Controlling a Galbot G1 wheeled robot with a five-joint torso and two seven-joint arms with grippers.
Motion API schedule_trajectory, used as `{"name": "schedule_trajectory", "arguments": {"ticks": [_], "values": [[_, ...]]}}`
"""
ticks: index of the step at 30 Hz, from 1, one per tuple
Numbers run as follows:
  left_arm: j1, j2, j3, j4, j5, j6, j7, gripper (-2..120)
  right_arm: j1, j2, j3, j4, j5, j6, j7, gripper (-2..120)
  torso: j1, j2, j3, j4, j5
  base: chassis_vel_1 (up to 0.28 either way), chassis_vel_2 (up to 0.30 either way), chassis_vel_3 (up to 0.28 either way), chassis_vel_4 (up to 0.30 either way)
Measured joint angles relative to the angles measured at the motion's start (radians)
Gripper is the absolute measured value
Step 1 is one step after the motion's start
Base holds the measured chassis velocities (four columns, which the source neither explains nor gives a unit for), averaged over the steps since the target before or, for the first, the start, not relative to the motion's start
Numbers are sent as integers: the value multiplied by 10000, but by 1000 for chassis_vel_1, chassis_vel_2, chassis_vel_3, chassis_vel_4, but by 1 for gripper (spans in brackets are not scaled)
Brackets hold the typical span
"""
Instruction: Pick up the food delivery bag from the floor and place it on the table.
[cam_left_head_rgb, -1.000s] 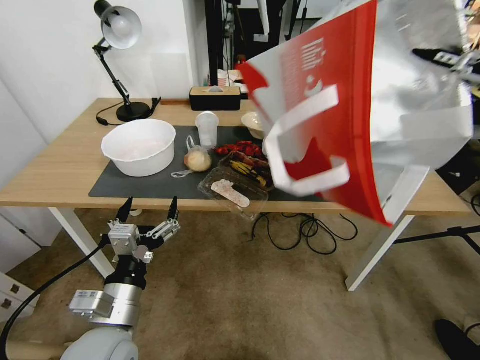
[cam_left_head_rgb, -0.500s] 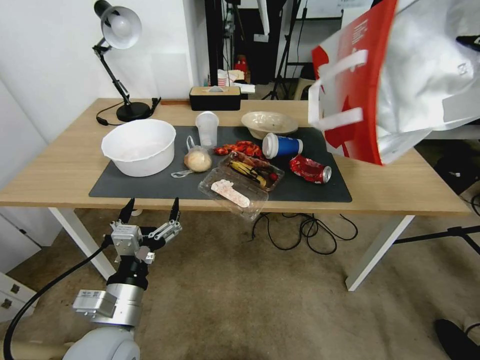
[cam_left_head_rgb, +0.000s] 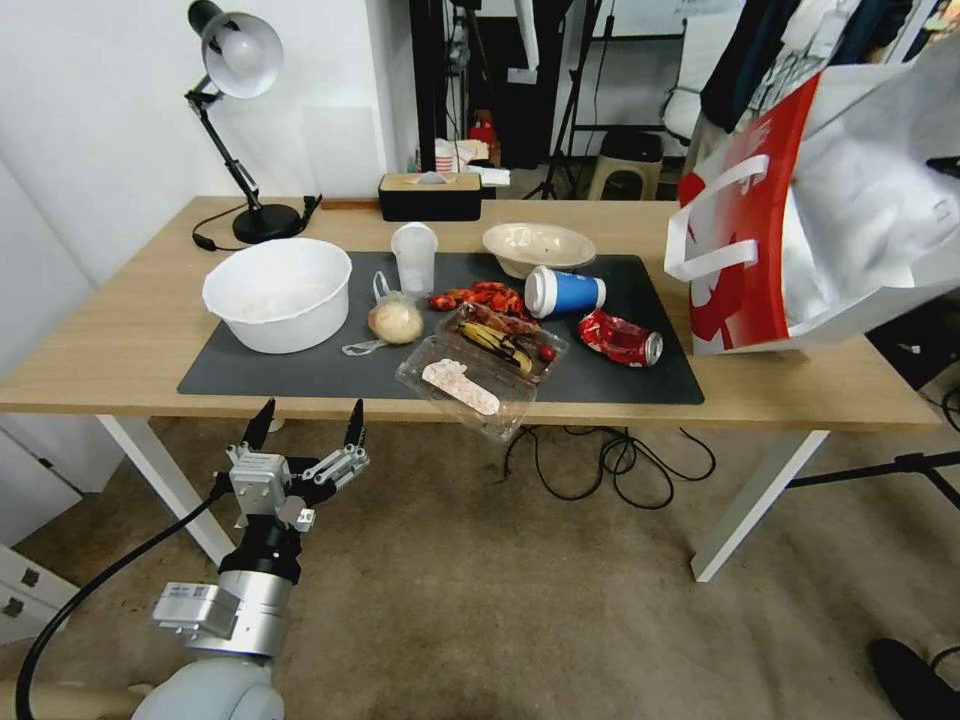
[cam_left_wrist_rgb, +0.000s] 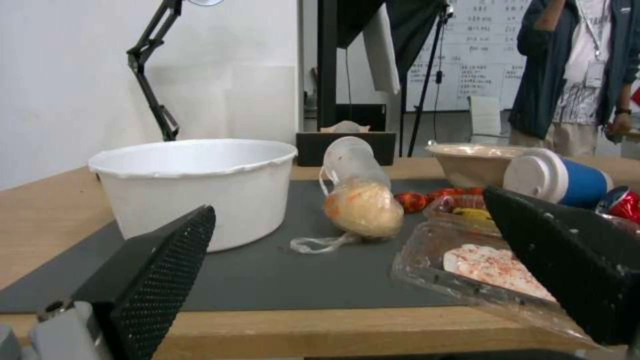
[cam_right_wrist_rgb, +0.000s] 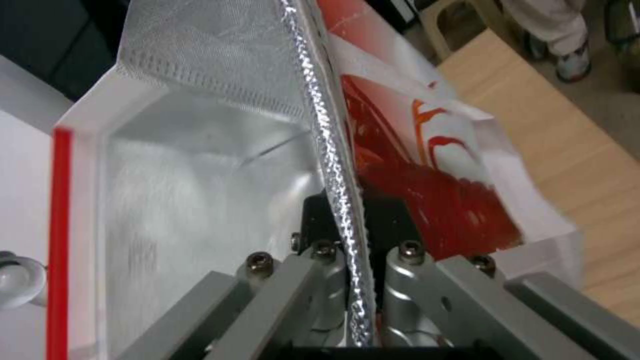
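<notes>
The light-wood counter (cam_left_head_rgb: 110, 350) on white legs carries a dark grey mat (cam_left_head_rgb: 300, 365). On the mat lie a white bowl (cam_left_head_rgb: 278, 292), a clear cup (cam_left_head_rgb: 414, 256), a knotted bag of food (cam_left_head_rgb: 395, 320), a clear clamshell tray (cam_left_head_rgb: 470, 380), a tipped blue cup (cam_left_head_rgb: 565, 292), a crushed red can (cam_left_head_rgb: 620, 338) and a beige bowl (cam_left_head_rgb: 538, 246). A desk lamp (cam_left_head_rgb: 240, 120) and a black tissue box (cam_left_head_rgb: 430, 196) stand on bare wood at the back. The food delivery bag (cam_left_head_rgb: 760, 260) is held tilted over the right end. Black cables (cam_left_head_rgb: 610, 460) lie on the floor (cam_left_head_rgb: 500, 600).

**Even indoor light, soft wrist views**

The head view is bright and evenly lit, with faint shadows under the table (cam_left_head_rgb: 120, 390) and lines bowing near the edges. The left wrist view is softer, its near fingertips (cam_left_wrist_rgb: 160, 270) blurred. In the right wrist view, the food delivery bag (cam_right_wrist_rgb: 200, 165) shows foil glare.
</notes>
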Motion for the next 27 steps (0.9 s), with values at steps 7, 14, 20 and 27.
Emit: {"name": "schedule_trajectory", "arguments": {"ticks": [7,14,20,27], "values": [[134,3,-42,-104,33,-95,3,100,190,164,-465,-6,-2,-20,64,0,0,0,0,3,-1,0,0,0,0],[180,-29,-40,-183,40,-128,0,100,353,247,-856,101,-35,-35,-557,0,0,0,0,2,-1,0,0,0,0],[190,-1,-42,-183,46,-146,-18,100,535,274,-1011,128,-86,-37,-1258,0,0,0,0,1,-1,0,0,0,0],[167,29,-68,-183,28,-148,-38,100,785,227,-1249,147,122,-41,-1348,0,0,-1,0,0,-1,0,0,0,0]]}}
